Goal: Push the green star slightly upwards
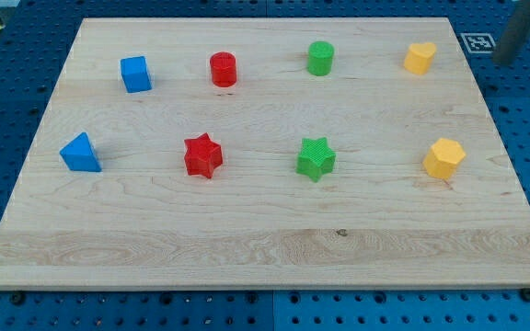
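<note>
The green star (316,158) lies right of the middle of the wooden board (265,239). My tip (503,55) is at the view's top right, just off the board's right edge, far above and to the right of the green star. The rod looks blurred. A green cylinder (320,58) stands straight above the star near the board's top edge.
A red star (202,155) lies left of the green star and a yellow hexagonal block (443,158) to its right. A blue triangular block (81,153) is at the left. Along the top are a blue cube (135,74), a red cylinder (223,69) and a yellow block (420,57).
</note>
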You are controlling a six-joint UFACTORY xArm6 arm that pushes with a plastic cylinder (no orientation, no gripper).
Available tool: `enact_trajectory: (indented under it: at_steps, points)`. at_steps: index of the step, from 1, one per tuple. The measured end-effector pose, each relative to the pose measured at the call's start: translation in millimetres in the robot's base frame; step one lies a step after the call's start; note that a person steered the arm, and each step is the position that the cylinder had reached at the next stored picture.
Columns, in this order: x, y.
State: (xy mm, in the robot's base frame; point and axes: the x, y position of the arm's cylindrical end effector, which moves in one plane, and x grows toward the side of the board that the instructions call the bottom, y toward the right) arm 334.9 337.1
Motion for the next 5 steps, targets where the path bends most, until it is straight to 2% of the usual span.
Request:
enact_trajectory:
  at_steps: [2,3,4,5]
  points:
    - [121.5,-12.0]
    - [213.9,-21.5]
    - [270.2,-81.8]
    - [270.0,-166.9]
